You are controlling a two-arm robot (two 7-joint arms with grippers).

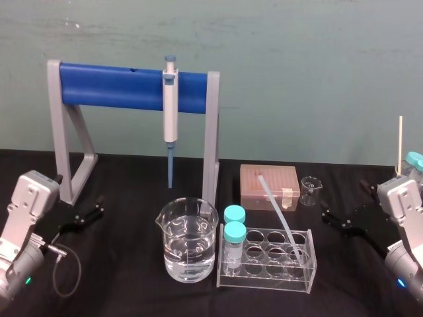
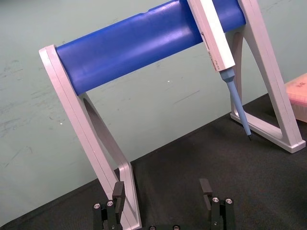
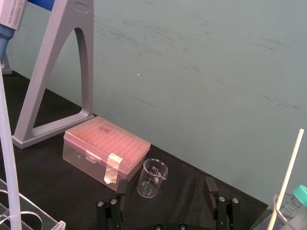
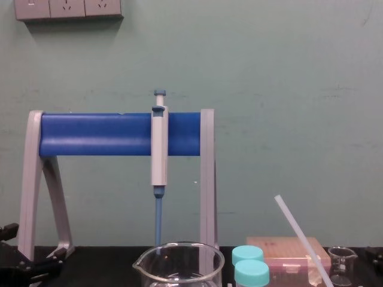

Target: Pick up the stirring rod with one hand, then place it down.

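**Both claws spread, rod propped in the rack**

The right gripper point(image 1: 344, 210) sits low at the table's right with its fingers apart, holding nothing. The left gripper point(image 1: 98, 206) does the same at the far left. Between them the stirring rod point(image 1: 283, 221) leans in the clear rack point(image 1: 294, 276), which also holds two teal-capped tubes point(image 1: 234, 232). Beside the rack, the large beaker point(image 1: 187, 241) holds water. The small beaker point(image 1: 309, 190) is empty.

No text can be read. The small beaker point(image 3: 152, 178) just ahead of the right gripper point(image 3: 165, 187) carries faint printed markings, too small to make out.
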